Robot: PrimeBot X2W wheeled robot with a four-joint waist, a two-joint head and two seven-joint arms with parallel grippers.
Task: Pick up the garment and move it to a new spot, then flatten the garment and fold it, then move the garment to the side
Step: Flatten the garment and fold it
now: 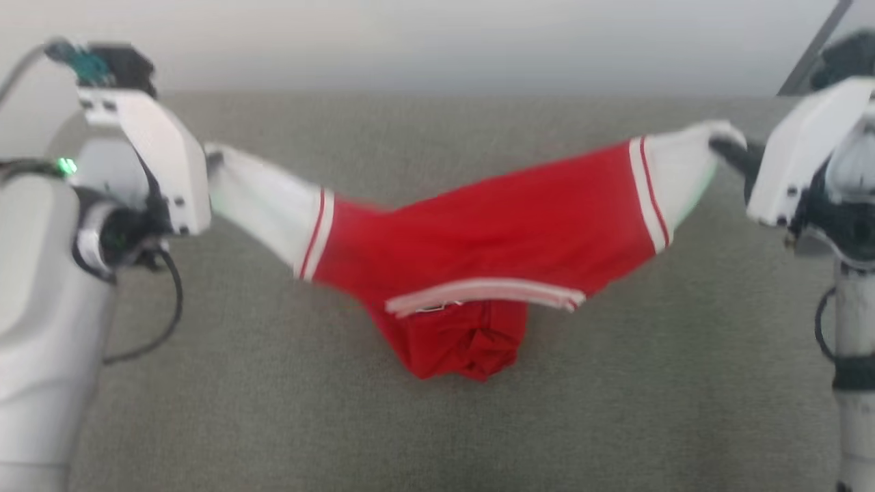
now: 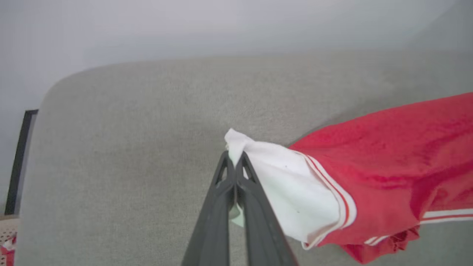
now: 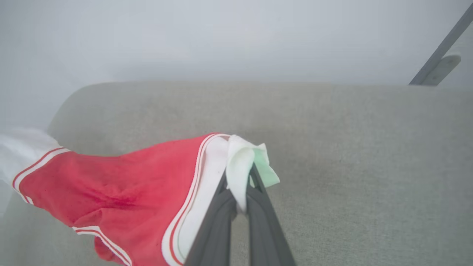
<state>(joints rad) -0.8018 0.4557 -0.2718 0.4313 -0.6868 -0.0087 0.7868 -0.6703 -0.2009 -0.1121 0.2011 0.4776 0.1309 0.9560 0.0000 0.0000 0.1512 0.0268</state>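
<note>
Grey cloth-topped bench (image 1: pixel 205 410) under a pale wall (image 1: pixel 437 41), and the garment (image 1: pixel 492 232) hangs mid-air, stretched between both arms. L gripper (image 2: pixel 232 159) is clamped tight on the white end panel at the robot's left, fingers pressed together w/ cloth poking past the tips. R gripper (image 3: pixel 240 173) is pinched onto the other white end, a crumpled bit sticking out above. Red middle sags in a V, striped hem draped across the front, red bunch at the bottom low over the bench. Can't tell if it's touching. Head view's a bit blurred. Dark strut (image 3: pixel 439 48) leans upper right by the wall.
</note>
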